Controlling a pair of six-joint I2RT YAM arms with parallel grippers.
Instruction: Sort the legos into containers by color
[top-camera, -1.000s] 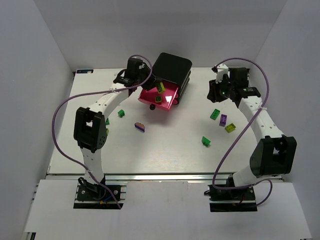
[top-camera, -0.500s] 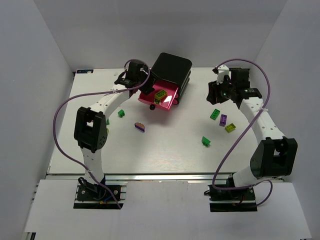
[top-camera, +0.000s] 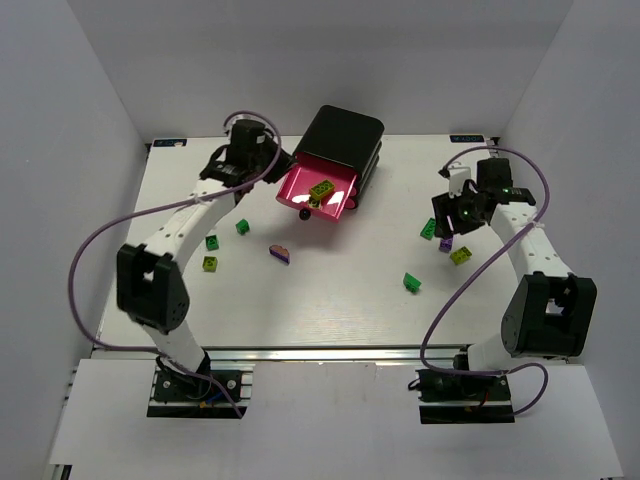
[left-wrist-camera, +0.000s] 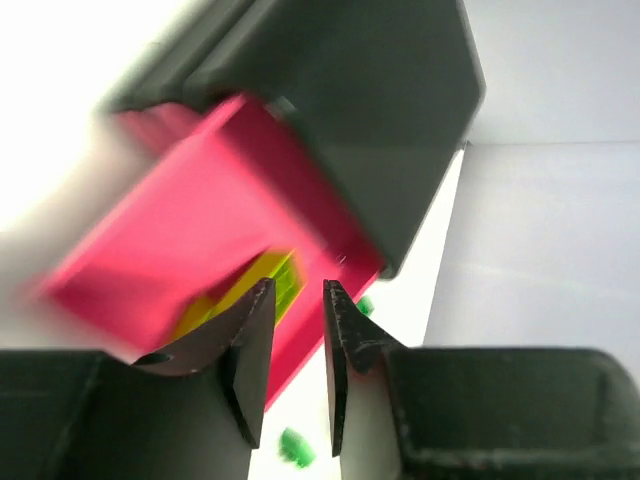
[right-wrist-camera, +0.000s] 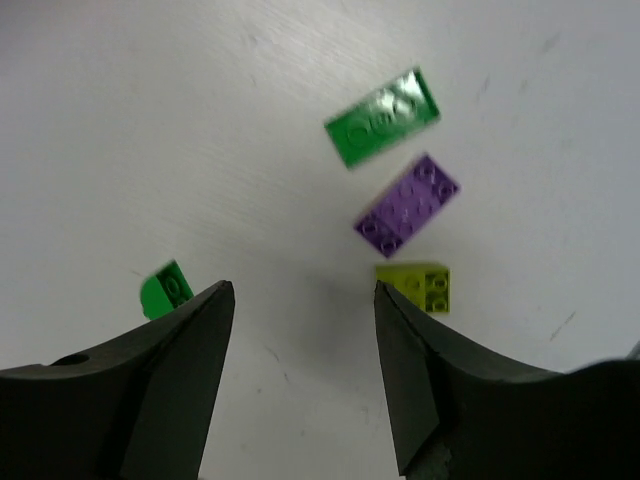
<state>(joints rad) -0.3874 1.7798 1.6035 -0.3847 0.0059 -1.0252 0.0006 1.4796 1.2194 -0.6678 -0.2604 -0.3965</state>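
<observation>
My left end effector sits just left of the pulled-out pink drawer, fingers barely apart and empty. A yellow-green lego lies in the drawer. My right end effector gapes wide over the bench. The green lego, purple lego and lime lego lie just beyond its tips.
</observation>
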